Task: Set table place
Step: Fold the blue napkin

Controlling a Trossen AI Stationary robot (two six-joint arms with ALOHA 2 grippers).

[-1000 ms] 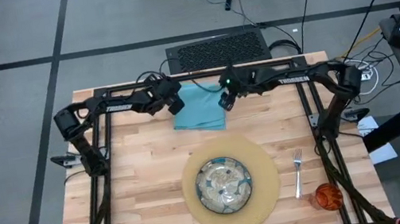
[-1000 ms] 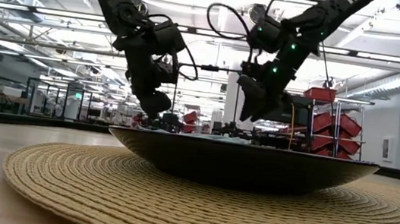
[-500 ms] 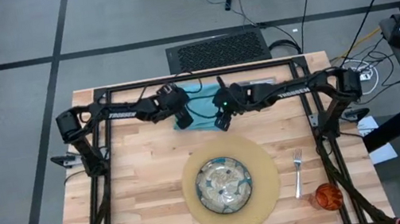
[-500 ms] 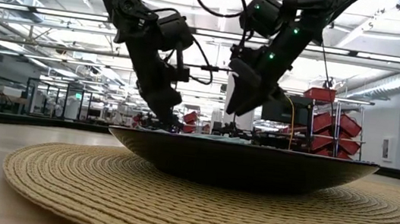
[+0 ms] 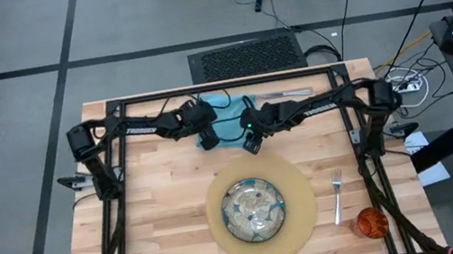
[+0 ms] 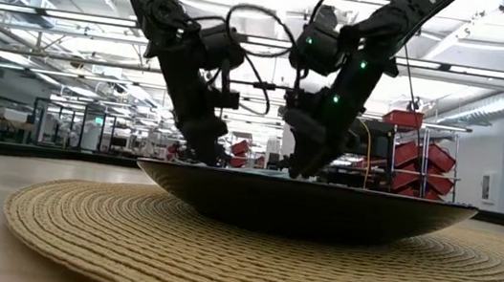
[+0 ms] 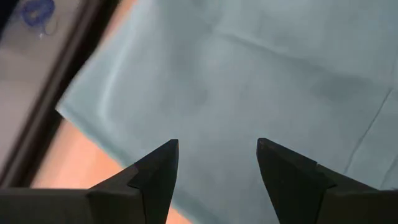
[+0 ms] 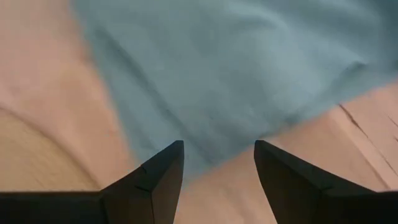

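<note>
Grippers left (image 5: 208,139) and right (image 5: 250,144), jaws apart and empty, have dropped onto the teal napkin (image 5: 224,120) near the table's (image 5: 162,237) far edge, so I read a two-handed pickup as next.

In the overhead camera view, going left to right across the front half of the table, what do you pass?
Placemat with the plate on it → fork → orange cup, which sits nearer the front edge than the fork.
</note>
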